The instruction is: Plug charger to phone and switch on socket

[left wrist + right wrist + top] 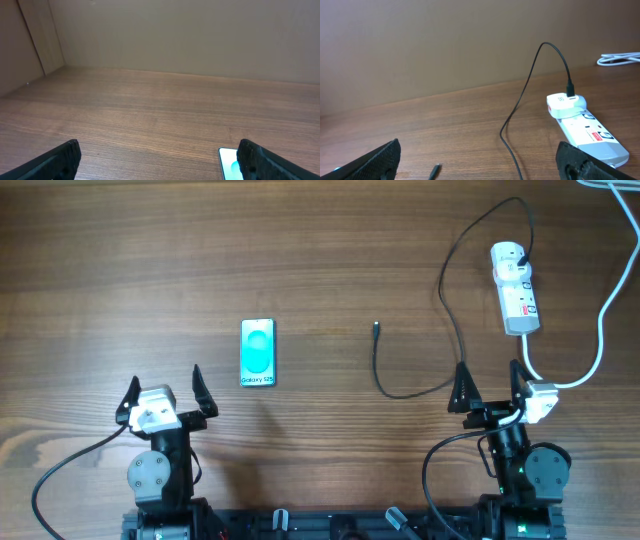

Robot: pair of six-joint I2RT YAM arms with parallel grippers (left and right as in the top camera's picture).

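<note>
The phone (258,352) lies flat mid-left on the table, cyan screen up, its white band toward the front. Its corner shows in the left wrist view (229,161). The thin black charger cable (452,290) runs from the white plug on the socket (514,288) down to a loop, ending in a small connector tip (376,327). In the right wrist view the tip (435,171) lies between my fingers and the socket (585,130) is to the right. My left gripper (165,390) is open, left of and nearer than the phone. My right gripper (491,385) is open, in front of the socket.
A thicker white cord (600,320) runs from the socket's near end up to the table's far right corner. A plain wall stands behind the table in both wrist views. The wooden table (120,270) is bare at the left and centre back.
</note>
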